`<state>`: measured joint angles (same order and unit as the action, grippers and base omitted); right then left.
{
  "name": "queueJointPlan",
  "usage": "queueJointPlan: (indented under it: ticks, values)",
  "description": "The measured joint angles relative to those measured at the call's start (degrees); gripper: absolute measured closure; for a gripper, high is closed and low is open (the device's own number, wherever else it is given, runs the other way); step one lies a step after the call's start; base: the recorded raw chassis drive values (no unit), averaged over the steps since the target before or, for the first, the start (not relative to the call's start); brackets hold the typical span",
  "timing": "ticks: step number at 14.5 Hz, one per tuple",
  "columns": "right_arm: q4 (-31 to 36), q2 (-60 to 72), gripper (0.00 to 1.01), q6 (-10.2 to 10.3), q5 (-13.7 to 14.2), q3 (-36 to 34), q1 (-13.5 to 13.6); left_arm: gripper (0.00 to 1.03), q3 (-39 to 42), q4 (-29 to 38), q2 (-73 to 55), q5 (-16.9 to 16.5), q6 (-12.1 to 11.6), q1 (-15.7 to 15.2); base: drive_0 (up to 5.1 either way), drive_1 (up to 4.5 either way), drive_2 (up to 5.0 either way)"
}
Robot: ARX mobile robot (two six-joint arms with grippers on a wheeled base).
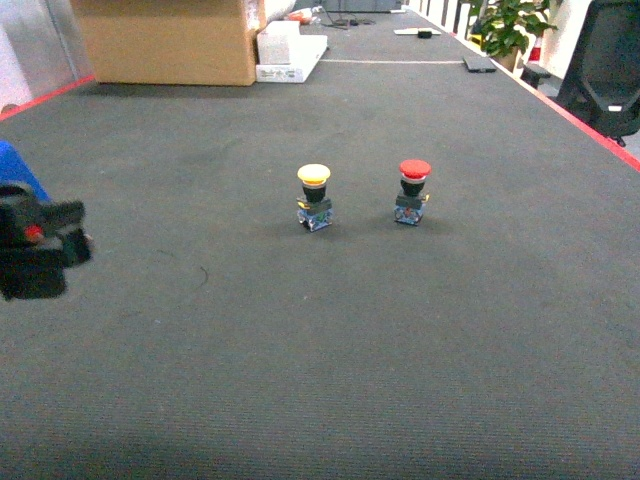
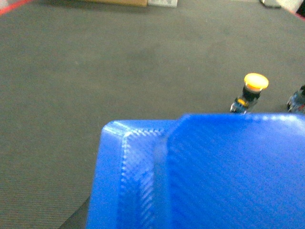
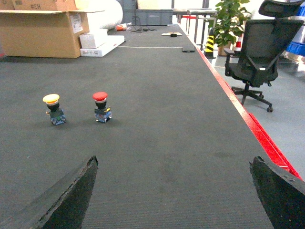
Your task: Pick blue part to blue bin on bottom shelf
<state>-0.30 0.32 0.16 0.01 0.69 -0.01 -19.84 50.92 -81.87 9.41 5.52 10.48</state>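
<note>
The left gripper (image 1: 40,250) is at the left edge of the head view; whether it is clenched I cannot tell. A blue part (image 2: 205,176) fills its wrist view. The right gripper (image 3: 174,191) is spread wide above the dark carpet (image 1: 400,350). The yellow-capped push button (image 1: 314,196) and the red-capped push button (image 1: 413,190) stand upright, apart.

yellow-capped button (image 1: 314,176), red-capped button (image 1: 414,170), grey carpet (image 1: 400,330)

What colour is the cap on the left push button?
Yellow, clearest in the head view; the other button's cap is red.
</note>
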Motion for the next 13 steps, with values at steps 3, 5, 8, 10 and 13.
queueJointPlan:
  ticks: [3,5,8,10,13]
  values:
    - [0.00,0.00,0.03,0.00,0.00,0.00,0.00,0.59,5.14,-17.59,27.43,7.15,0.04,4.13,0.0,0.00,0.0]
    - [0.00,0.00,0.03,0.00,0.00,0.00,0.00,0.59,6.12,-30.05,43.06,10.64,0.72,6.73,0.0,0.00,0.0]
    - [0.00,0.00,0.03,0.00,0.00,0.00,0.00,0.59,7.34,-49.81,63.49,17.88,3.85,14.19,0.0,0.00,0.0]
    - [0.02,0.00,0.03,0.00,0.00,0.00,0.00,0.59,7.52,-52.65,67.30,19.17,5.03,16.76,0.0,0.00,0.0]
    - [0.00,0.00,0.03,0.00,0.00,0.00,0.00,0.59,7.76,-52.83,67.12,19.50,5.09,16.59,0.0,0.00,0.0]
